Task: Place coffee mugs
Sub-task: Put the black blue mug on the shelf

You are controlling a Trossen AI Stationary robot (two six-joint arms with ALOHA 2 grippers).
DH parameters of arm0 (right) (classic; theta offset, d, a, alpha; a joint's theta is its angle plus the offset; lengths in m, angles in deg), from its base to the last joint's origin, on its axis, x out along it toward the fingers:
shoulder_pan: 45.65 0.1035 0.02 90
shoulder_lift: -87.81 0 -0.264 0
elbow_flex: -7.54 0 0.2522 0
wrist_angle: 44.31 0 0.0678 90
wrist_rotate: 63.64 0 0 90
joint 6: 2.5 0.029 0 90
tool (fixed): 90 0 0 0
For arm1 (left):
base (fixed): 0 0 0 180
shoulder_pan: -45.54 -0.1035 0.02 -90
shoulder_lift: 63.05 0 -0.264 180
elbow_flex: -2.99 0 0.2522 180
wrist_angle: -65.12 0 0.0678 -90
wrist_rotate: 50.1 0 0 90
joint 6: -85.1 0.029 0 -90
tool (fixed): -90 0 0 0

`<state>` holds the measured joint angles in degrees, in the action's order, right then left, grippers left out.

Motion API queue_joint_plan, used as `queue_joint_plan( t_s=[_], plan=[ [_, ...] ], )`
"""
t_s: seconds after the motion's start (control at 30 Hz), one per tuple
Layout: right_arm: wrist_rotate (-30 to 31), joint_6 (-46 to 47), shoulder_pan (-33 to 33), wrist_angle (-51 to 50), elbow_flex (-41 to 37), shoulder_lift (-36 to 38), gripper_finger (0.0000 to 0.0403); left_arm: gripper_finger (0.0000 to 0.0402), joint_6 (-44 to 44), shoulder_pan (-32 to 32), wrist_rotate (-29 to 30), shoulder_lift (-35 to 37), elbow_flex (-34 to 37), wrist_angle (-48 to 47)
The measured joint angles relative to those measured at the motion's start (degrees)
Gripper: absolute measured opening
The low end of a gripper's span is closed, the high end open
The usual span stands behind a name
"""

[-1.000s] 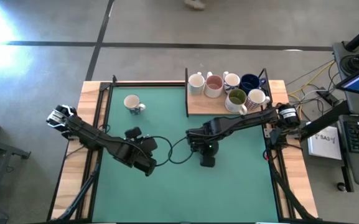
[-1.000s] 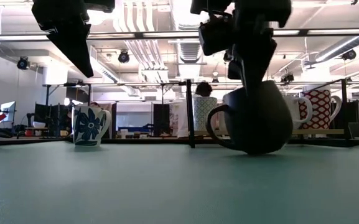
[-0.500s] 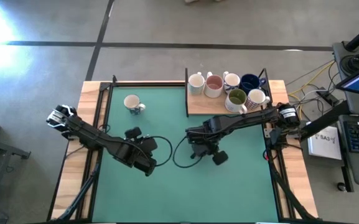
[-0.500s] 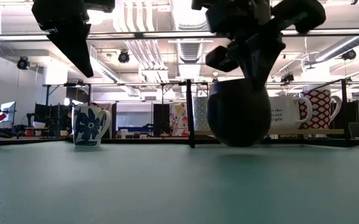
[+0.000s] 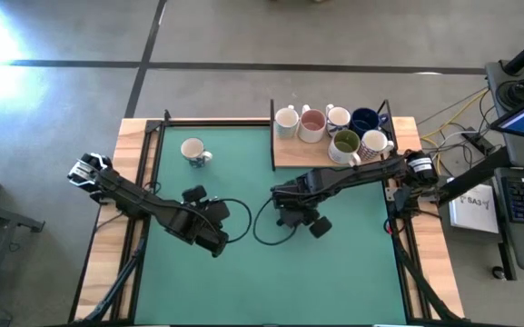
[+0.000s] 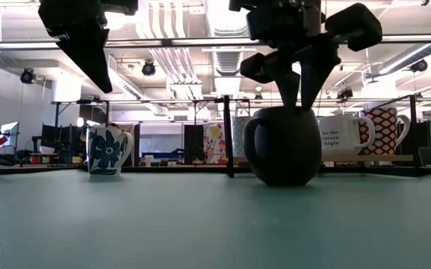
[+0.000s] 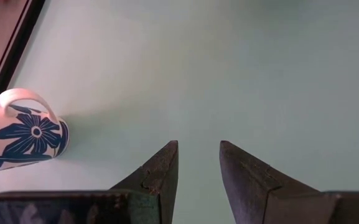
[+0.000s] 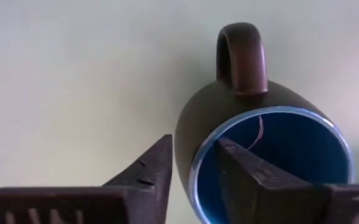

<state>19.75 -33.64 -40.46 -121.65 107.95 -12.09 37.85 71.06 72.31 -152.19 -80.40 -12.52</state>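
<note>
Two mugs are out on the green tabletop so far. One is the white mug with blue flowers; it stands upright at the far edge, well away from both tools. The other is the dark mug with the blue inside, and it now sits flat on the mat, upright, right under the right tool.

The right tool has one finger inside the mug and one outside, over the rim. In the right wrist view there is a thin gap next to the rim, so the fingers look like they are letting go, but I cannot tell for sure if they hold it or not.

The left tool hangs over bare mat with its fingers a little apart and nothing between them. The flower mug is off to one side of it.

Past the right tool, six more mugs wait on the wooden tray: three white mugs, a pink mug, a dark blue mug and a green mug. So most of the job is left, I think.
</note>
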Motion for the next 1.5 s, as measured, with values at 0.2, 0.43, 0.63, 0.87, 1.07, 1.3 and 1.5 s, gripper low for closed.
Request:
queue_joint_plan(
  t_s=[0.2,0.43,0.63,0.87,1.07,1.3,1.5],
  plan=[
    [0.6,11.7,0.0,-1.8,0.7,0.0,0.0134,0.0101,-0.2,0.0,0.0,0.0,0.0,0.0],
    [-2.4,30.1,0.0,-3.5,3.5,0.0,0.0140,0.0101,-0.2,0.0,0.0,0.0,0.0,0.0],
    [-2.4,56.6,-0.9,1.8,4.0,0.0,0.0135,0.0101,0.0,0.0,0.0,0.0,0.0,0.0],
    [-2.1,70.0,-2.3,6.9,3.9,0.0,0.0148,0.0100,1.3,0.0,0.0,0.0,0.0,0.0],
    [3.1,74.4,-2.8,7.2,3.7,-1.1,0.0161,0.0100,3.5,0.0,-0.1,0.0,0.0,-0.2],
    [4.9,74.6,-3.5,7.0,3.7,-3.1,0.0166,0.0100,4.8,0.1,-0.1,0.0,0.0,-0.9],
    [6.8,72.7,-3.9,7.1,3.7,-5.1,0.0162,0.0100,4.8,0.1,-0.1,0.0,0.0,-1.5]
  ],
)
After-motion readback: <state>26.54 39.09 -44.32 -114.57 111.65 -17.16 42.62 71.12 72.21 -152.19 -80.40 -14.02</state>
